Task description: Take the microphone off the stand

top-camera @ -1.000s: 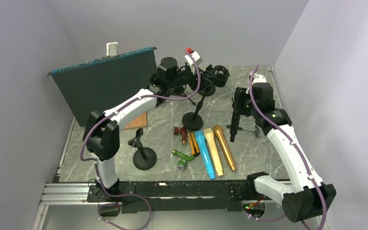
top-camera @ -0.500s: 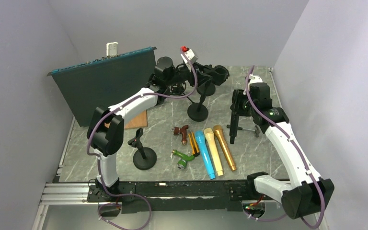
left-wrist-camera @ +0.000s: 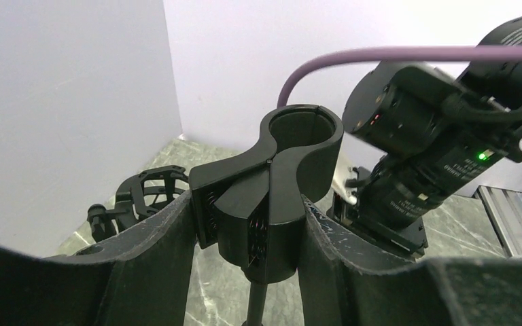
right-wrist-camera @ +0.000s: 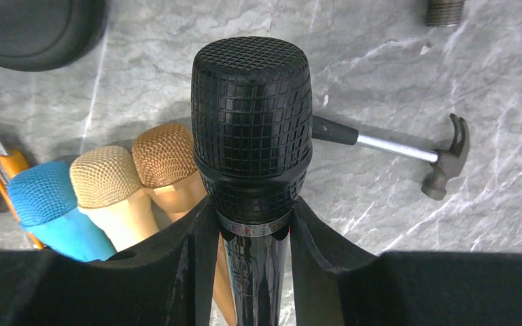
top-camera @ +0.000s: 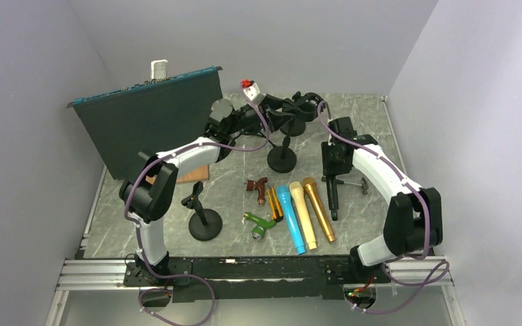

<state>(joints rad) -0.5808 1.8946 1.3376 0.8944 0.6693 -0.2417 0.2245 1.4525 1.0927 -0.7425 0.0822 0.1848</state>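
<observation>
The black microphone [right-wrist-camera: 251, 115] is out of the stand and clamped between my right gripper's [right-wrist-camera: 253, 231] fingers, its grille head pointing past them, just right of the gold microphone [right-wrist-camera: 165, 155]. In the top view the right gripper [top-camera: 331, 166] holds it [top-camera: 332, 200] low over the table, lengthwise beside the row of microphones. My left gripper [left-wrist-camera: 251, 231] is shut on the stand's black clip [left-wrist-camera: 272, 197], whose top ring [left-wrist-camera: 304, 129] is empty. In the top view the left gripper [top-camera: 282, 112] holds the clip above the stand's round base [top-camera: 281, 159].
Blue [top-camera: 289, 217], cream [top-camera: 302, 214] and gold [top-camera: 319, 207] microphones lie side by side. A hammer [top-camera: 353, 182] lies right of the right gripper. Small hand tools [top-camera: 262, 204], a second stand [top-camera: 204, 221], a dark board [top-camera: 156, 122] and a shock mount [top-camera: 306, 105] are around.
My right arm has folded inward and brought the black microphone down and nearer, next to the gold one. My left gripper has shifted slightly left, still on the stand's clip.
</observation>
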